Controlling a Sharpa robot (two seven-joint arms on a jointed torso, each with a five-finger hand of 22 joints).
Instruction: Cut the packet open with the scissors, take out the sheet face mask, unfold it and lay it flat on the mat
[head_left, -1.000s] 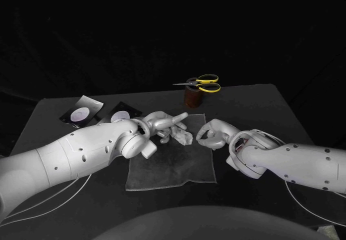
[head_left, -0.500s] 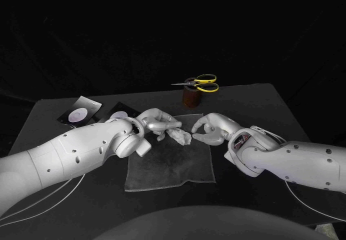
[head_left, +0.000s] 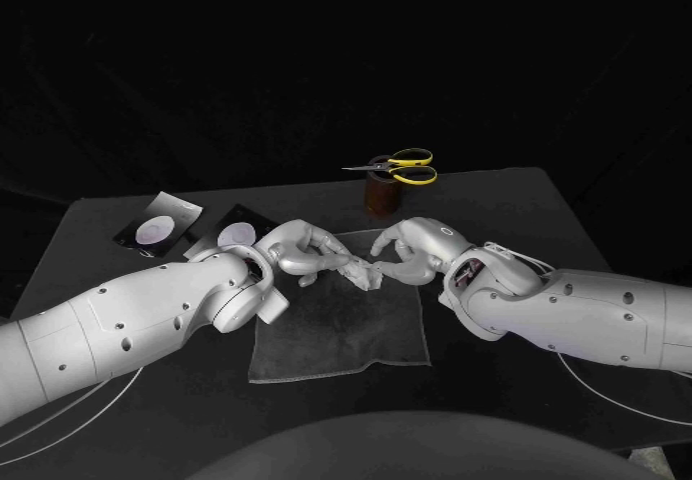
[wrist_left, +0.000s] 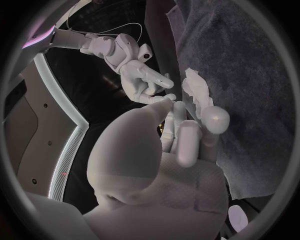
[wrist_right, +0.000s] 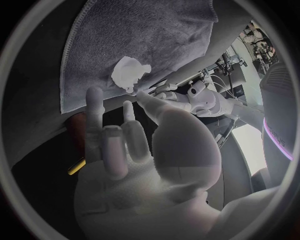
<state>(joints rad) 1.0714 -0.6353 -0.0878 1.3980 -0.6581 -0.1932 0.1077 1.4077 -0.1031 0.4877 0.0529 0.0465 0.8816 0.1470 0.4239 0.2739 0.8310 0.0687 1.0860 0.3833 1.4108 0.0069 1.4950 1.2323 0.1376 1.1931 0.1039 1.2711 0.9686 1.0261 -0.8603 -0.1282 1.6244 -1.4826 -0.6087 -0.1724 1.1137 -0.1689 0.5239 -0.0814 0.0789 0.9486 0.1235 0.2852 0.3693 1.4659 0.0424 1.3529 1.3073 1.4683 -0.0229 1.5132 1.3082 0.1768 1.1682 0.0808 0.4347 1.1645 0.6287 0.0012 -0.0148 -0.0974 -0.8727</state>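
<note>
The white sheet mask (head_left: 361, 272) is a crumpled wad held just above the far end of the grey mat (head_left: 340, 335). My left hand (head_left: 303, 250) grips it in its fingertips; the left wrist view shows the mask (wrist_left: 197, 89) standing up from those fingers over the mat (wrist_left: 250, 75). From the other side, my right hand (head_left: 415, 250) has its fingers apart and its tips at the mask's edge. In the right wrist view the thumb tip sits against the mask (wrist_right: 128, 72). Yellow-handled scissors (head_left: 400, 166) lie across a brown holder (head_left: 382, 197) at the back.
Two dark packets (head_left: 159, 228) (head_left: 238, 233) with pale round labels lie at the back left, beside my left arm. The near half of the mat is bare. Thin white cables trail from both arms over the table's front corners.
Both hands have drawn together over the mat's far end. The right hand has reached in to the mask held by the left.
</note>
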